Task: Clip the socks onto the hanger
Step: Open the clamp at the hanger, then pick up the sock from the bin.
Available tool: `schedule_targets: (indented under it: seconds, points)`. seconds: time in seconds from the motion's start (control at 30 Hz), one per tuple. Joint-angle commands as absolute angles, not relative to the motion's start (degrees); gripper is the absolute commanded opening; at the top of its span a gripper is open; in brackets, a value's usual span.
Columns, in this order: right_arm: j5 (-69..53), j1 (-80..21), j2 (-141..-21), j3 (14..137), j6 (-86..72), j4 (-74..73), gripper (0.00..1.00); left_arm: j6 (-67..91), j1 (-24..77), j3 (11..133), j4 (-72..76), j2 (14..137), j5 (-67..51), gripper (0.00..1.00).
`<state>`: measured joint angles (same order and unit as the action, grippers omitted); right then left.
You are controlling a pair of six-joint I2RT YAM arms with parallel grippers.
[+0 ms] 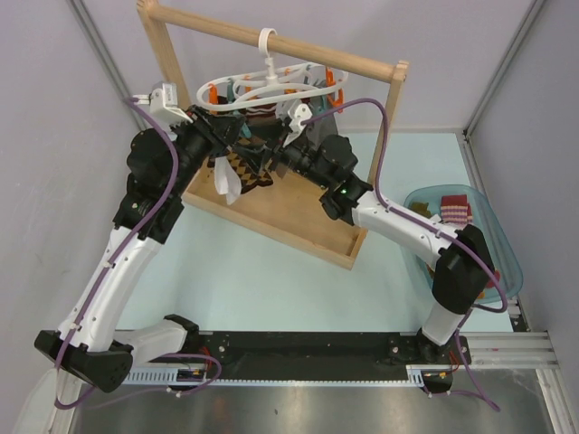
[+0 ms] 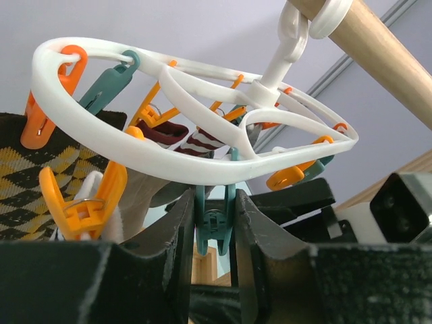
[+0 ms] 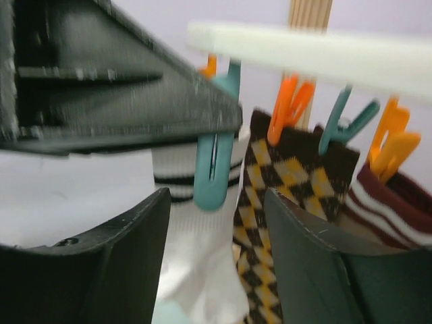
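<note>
Grey walls (image 1: 54,136) all round and a pale teal bench (image 1: 271,280) underneath, with the wooden rack (image 1: 298,52) stood at the back. The hanger (image 1: 262,90) is hung by its hook from the rack's bar, so it's free to swing, which is probably why it's being worked from both sides. A teal clip (image 2: 214,229) is pinched between the fingers of the left gripper (image 2: 214,209), presumably to spread its mouth. The right gripper (image 3: 217,196) is held spread just below, nothing gripped. The white sock (image 3: 202,263) is seen hanging between its fingers, with the clip lying over the striped cuff. Whether the clip actually bites the cuff can't be told. Room is tight: the argyle sock (image 3: 283,175) is already pegged just beside, orange clips (image 2: 84,216) crowd either side, and the hanger's ring sits right above. More socks (image 1: 452,210) are left in the bin (image 1: 502,235) at the right, well apart.
</note>
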<state>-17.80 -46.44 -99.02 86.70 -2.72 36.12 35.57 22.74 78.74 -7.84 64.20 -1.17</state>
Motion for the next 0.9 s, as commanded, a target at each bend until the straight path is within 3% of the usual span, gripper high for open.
schedule_targets:
  seconds: [0.0, 0.2, 0.47, 0.7, 0.87]
  points:
    - [-14.24, -47.37, -92.03, 84.03, -0.18, 29.03, 0.66, 32.79, 22.32, 81.21, -8.43, 63.37, -0.18, 0.18]
    - [-7.32, -48.60, -81.23, 77.79, -0.17, 11.02, 0.77, 28.66, 22.32, 81.56, -10.19, 62.93, 3.60, 0.16]
    - [7.37, -46.85, -65.93, 70.50, -3.69, -24.29, 0.80, 24.26, 22.50, 80.16, -12.22, 62.93, 5.01, 0.11]
    - [20.70, -39.56, -57.05, 68.21, -11.77, -45.51, 0.79, 22.86, 22.76, 79.80, -13.27, 62.84, 5.89, 0.08]
    - [23.30, -25.96, -56.25, 65.04, -13.19, -51.24, 0.79, 21.01, 23.03, 80.77, -15.29, 62.93, 7.38, 0.06]
